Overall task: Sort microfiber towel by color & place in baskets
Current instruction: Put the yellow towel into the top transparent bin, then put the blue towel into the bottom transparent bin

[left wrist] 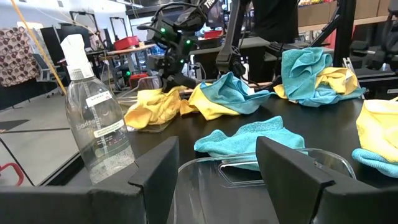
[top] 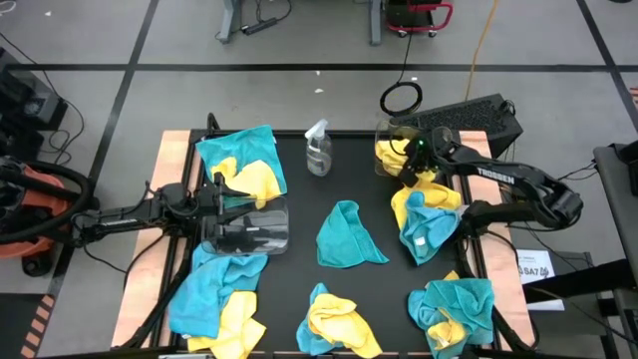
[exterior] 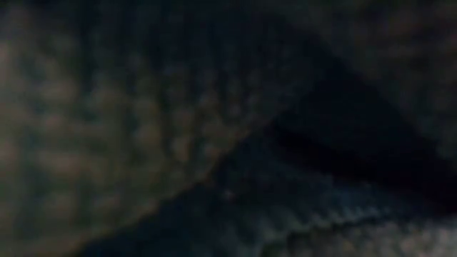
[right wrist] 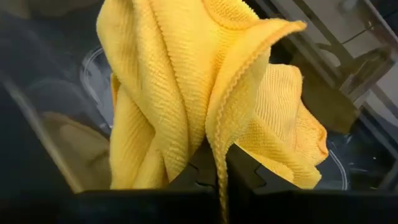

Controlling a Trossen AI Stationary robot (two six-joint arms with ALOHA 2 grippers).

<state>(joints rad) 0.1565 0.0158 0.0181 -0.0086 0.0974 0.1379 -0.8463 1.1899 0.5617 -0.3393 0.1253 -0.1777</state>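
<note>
The black table carries several mixed heaps of yellow and teal towels, the largest beside the left arm toward the near edge and another behind that arm; each heap is tangled, so the count of cloths cannot be made out. A single teal towel lies spread between the two grippers. The left gripper stands over a clear basket, fingers parted; whether they press the plastic cannot be told, and the basket's near wall is cut off in the left wrist view. The right gripper is clenched on a yellow towel, which hangs bunched over the second clear basket; the cloth hides most of that basket's interior. A clear spray bottle stands between the two baskets. The low view is dark and blocked; nothing can be identified there.
</note>
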